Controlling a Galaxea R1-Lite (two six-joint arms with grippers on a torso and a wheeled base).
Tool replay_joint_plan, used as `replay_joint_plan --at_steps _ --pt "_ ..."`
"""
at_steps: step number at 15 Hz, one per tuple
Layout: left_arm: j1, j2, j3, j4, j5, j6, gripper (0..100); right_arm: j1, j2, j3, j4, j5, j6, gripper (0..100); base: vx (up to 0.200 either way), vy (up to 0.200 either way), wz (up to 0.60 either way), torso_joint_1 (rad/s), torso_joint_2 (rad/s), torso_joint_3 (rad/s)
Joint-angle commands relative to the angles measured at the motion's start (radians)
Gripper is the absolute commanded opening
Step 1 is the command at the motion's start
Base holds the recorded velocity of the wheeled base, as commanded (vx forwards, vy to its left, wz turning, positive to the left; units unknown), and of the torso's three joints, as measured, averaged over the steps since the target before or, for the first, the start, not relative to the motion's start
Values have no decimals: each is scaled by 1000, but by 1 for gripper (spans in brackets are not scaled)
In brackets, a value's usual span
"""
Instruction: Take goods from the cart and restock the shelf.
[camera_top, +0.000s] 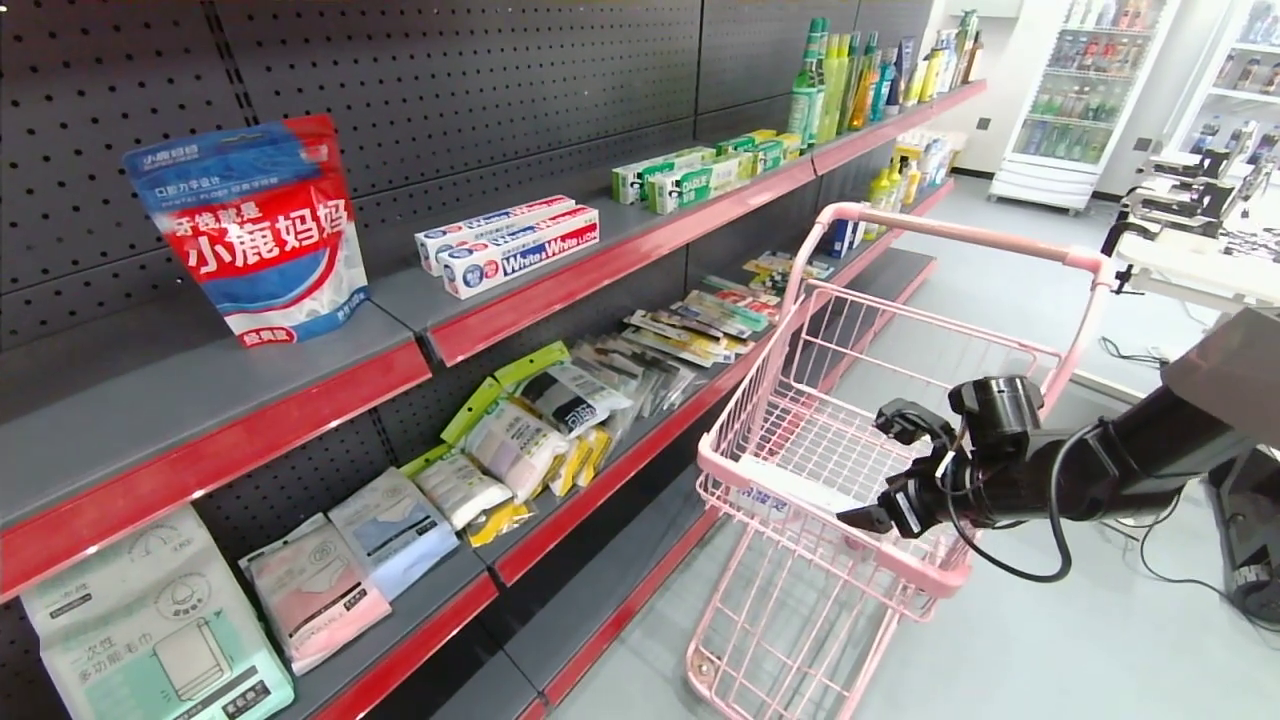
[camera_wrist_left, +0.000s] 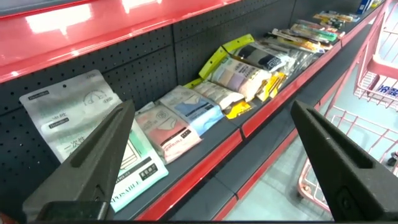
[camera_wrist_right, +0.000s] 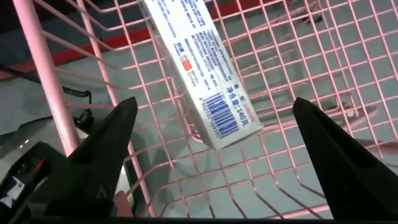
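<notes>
Here the pink cart (camera_top: 958, 236) stands in the aisle just beside the shelf (camera_top: 200, 465). The task's box (camera_top: 768, 497), long and white with a barcode, lies flat on the wire floor of the basket, at the end nearest the robot. The right arm (camera_top: 1100, 468) reaches in from the right, and the right jaws hover over the basket's near rim, above the box and apart from it. In the right wrist view the box (camera_wrist_right: 208, 87) shows between the two dark fingers (camera_wrist_right: 102, 152), which are spread wide and hold nothing; the cart's wires (camera_wrist_right: 38, 93) run beneath them.

The left jaws are also spread wide with nothing between them. Their fingers (camera_wrist_left: 93, 165) face the lower shelf, where flat packets (camera_wrist_left: 186, 121) lie in a row beside a pale green pack (camera_wrist_left: 84, 134).

On the top shelf a red and blue bag (camera_top: 255, 225) stands upright against the pegboard. Further along lie two toothpaste boxes (camera_top: 515, 245), side by side and touching, then green boxes (camera_top: 690, 175) and a group of bottles (camera_top: 840, 80). The shelf below carries the packets (camera_top: 520, 440), overlapping one another.
</notes>
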Motion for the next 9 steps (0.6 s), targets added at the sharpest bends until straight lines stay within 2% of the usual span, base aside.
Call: replay_joint_plan --at_steps 1,9 --pt "0 2 0 0 1 0 100 6 48 -5 0 8 -32 100 0 0 0 0 0 0" --pt "0 2 0 0 1 0 100 -50 201 -144 11 88 -192 100 0 0 0 0 0 0"
